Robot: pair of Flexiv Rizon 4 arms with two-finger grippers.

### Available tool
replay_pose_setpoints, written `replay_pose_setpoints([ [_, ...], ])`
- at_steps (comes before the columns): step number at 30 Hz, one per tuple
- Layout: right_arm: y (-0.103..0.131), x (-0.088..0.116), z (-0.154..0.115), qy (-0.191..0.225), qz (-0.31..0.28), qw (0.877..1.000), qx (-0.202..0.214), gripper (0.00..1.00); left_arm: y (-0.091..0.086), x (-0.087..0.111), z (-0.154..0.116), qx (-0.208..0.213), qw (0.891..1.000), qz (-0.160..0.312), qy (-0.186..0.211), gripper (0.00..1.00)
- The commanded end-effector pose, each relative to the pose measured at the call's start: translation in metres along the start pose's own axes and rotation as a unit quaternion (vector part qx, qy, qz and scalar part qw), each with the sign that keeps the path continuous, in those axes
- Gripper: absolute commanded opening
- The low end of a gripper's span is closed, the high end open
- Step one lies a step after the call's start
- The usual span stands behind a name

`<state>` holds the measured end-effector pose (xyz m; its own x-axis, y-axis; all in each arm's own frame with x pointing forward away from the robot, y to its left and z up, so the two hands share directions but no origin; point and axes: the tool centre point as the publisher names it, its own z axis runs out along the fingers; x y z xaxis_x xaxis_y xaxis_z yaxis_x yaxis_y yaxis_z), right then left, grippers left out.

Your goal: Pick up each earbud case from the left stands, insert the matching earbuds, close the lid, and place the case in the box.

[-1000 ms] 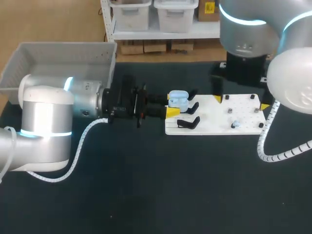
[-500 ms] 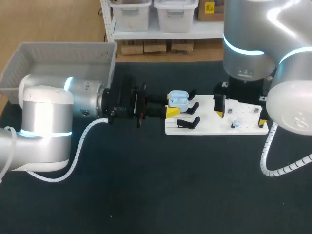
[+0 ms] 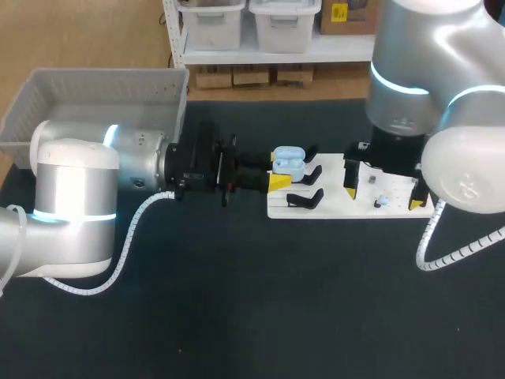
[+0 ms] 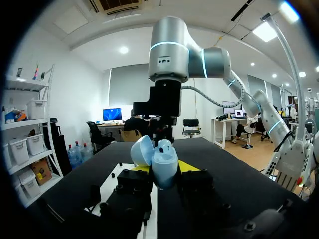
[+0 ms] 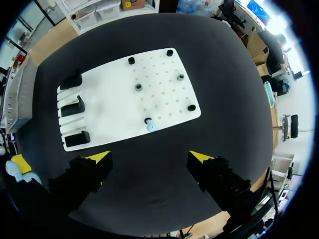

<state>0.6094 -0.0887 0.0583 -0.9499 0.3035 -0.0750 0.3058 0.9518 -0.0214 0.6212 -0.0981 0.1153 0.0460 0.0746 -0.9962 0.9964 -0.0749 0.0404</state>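
Case [image 3: 289,161], lid open, sits clenched in the left hand [image 3: 276,168] at the 9 o'clock end of the board [image 3: 331,207]. The right hand [image 3: 383,196] has come down from beyond the board's far edge to straddle the earbud [image 3: 380,201]. The box [image 3: 47,103] stands at the desk's 10 o'clock.

Left wrist: the case [image 4: 163,160] stands gripped, mouth up.

Right wrist: the right hand [image 5: 149,157], released and spread wide, hangs with the earbud [image 5: 151,127] just ahead of it. The pick looks imminent.
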Motion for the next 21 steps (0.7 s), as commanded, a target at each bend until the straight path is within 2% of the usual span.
replay_pose_setpoints([
  [1, -0.011, 0.001, 0.009, -0.012, 0.002, 1.0, -0.015, 1.0, -0.002, 0.001, 0.0, -0.003, 1.0, 0.002, -0.002, 0.0],
  [4, -0.014, -0.001, 0.017, -0.019, 0.006, 1.0, -0.016, 0.96, -0.002, 0.001, 0.0, -0.003, 1.0, 0.002, -0.002, 0.0],
  [5, -0.014, -0.002, 0.019, -0.018, 0.006, 1.0, -0.02, 0.91, -0.002, 0.001, 0.0, -0.003, 1.0, 0.002, -0.002, 0.0],
  [6, -0.014, -0.002, 0.02, -0.018, 0.004, 1.0, -0.022, 0.78, -0.002, 0.001, 0.0, -0.003, 1.0, 0.002, -0.002, 0.0],
  [8, -0.013, -0.005, 0.021, -0.016, 0.004, 1.0, -0.025, 0.62, -0.002, 0.001, 0.0, -0.003, 1.0, 0.002, -0.002, 0.0],
  [10, -0.011, -0.007, 0.023, -0.016, 0.002, 1.0, -0.025, 0.65, -0.002, 0.001, 0.0, -0.003, 1.0, 0.002, -0.002, 0.0],
  [12, -0.01, -0.008, 0.023, -0.014, -0.003, 1.0, -0.026, 0.55, -0.002, 0.001, 0.0, -0.003, 1.0, 0.002, -0.002, 0.0],
  [21, -0.005, -0.014, 0.028, -0.016, -0.005, 1.0, -0.025, 0.47, -0.002, 0.001, 0.0, -0.003, 1.0, 0.002, -0.002, 0.0],
])
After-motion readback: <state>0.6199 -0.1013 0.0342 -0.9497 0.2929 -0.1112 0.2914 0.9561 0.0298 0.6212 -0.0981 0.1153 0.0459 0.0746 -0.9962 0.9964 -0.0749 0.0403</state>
